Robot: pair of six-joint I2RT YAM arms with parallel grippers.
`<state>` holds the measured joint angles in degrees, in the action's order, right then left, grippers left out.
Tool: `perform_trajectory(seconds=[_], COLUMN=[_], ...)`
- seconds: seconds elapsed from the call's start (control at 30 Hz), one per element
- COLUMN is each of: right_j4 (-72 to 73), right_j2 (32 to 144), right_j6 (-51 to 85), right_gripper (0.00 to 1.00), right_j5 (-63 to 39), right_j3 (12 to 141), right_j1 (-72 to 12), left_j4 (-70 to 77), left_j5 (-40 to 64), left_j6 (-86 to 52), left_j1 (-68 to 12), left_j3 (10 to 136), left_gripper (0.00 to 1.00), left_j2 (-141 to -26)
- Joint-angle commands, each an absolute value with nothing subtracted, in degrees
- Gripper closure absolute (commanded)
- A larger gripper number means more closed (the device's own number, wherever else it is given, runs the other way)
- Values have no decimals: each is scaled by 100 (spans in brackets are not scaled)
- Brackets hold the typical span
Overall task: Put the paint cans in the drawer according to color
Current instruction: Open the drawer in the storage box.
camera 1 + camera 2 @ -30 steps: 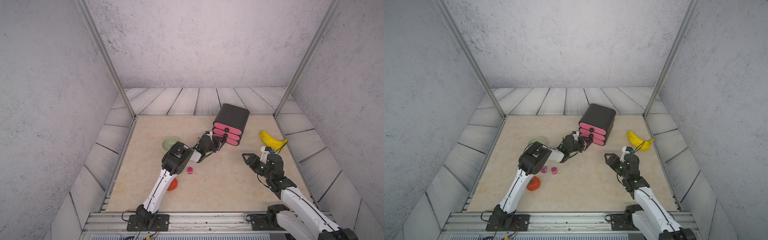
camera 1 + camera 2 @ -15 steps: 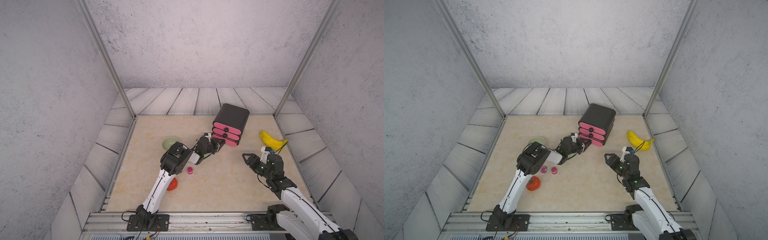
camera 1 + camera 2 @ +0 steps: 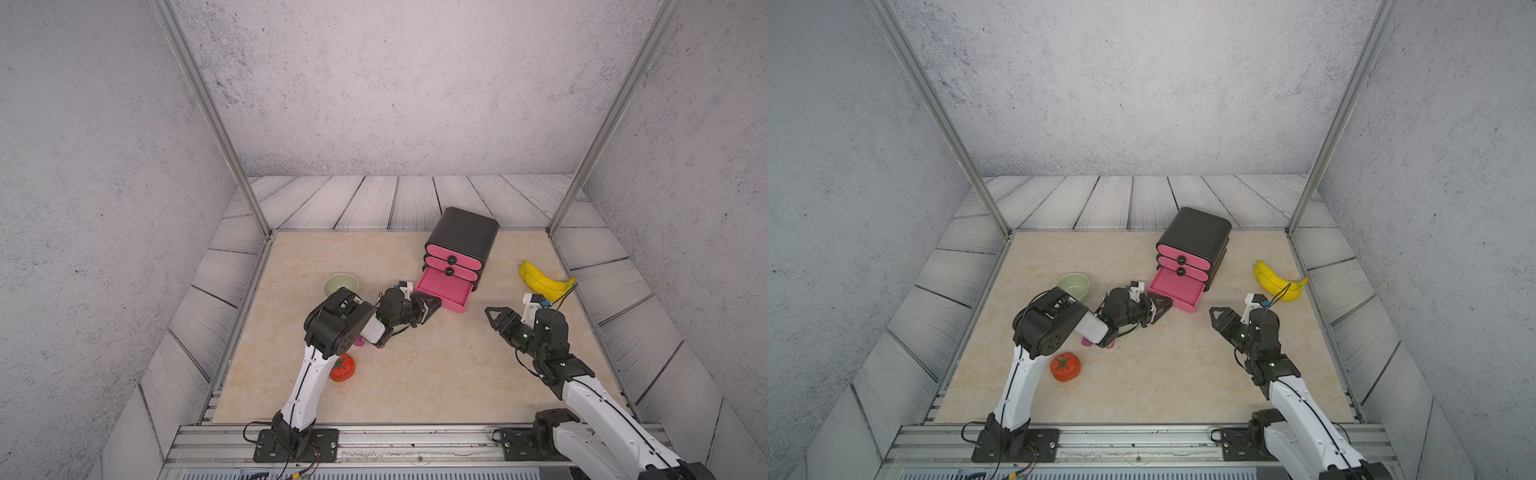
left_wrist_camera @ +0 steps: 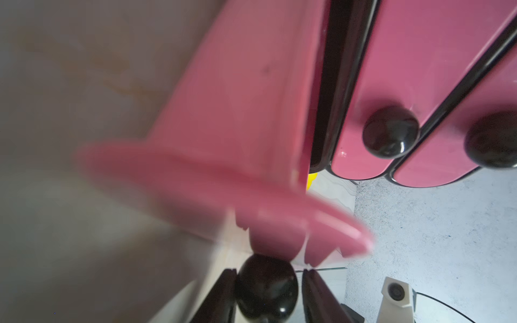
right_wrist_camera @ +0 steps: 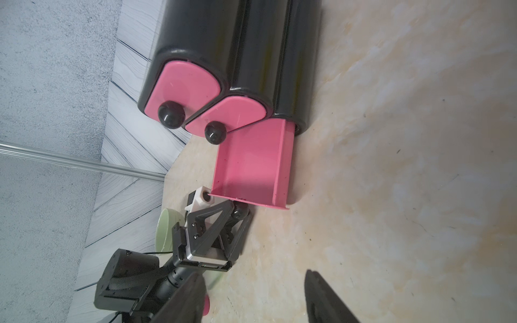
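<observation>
Two pink-lidded paint cans (image 3: 1088, 341) stand side by side on the bench (image 3: 415, 374), left of its middle. They are partly hidden under the left arm (image 3: 332, 328) and well short of the drawers. A third pink spot in the right wrist view is too cut off to tell apart.

The black cabinet (image 3: 463, 232) stands near the far edge, right of centre. Its two upper pink drawers are closed, and the bottom drawer (image 3: 442, 291) stands out toward the near edge, its pink floor showing.

The left jaws sit on either side of that drawer's black knob (image 4: 265, 285). They are a little apart, and a thin gap shows between the knob and one jaw.

A red tomato (image 3: 1065, 366) lies just beyond the cans, toward the near left corner. A pale green bowl (image 3: 1073, 284) sits by the left edge, behind the left arm.

The right arm (image 3: 544, 332) hangs over the right side of the bench. Its jaws are spread wide with nothing between them and point toward the cabinet. A banana (image 3: 540, 280) lies near the right edge.
</observation>
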<state>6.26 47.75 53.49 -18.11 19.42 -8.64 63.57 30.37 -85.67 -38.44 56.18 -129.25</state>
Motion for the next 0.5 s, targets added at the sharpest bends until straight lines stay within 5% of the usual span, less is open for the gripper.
perform_trajectory(seconds=[0.0, 0.17, 0.47], right_j4=[668, 701, 1789], right_j2=[4637, 4469, 4503], right_j6=[5143, 4986, 5217], right_gripper=[38, 35, 33], right_j5=[-1903, -2118, -2840], right_j3=[1932, 2020, 1926], right_j1=[-841, -846, -903], left_j4=[5789, 3799, -103], left_j5=[3324, 3481, 2524], left_j6=[-8215, -6842, -3683], left_j1=[-3867, -3798, -3595], left_j3=[5683, 5558, 5055], left_gripper=[45, 35, 35], left_j2=[-12578, -11397, -8281])
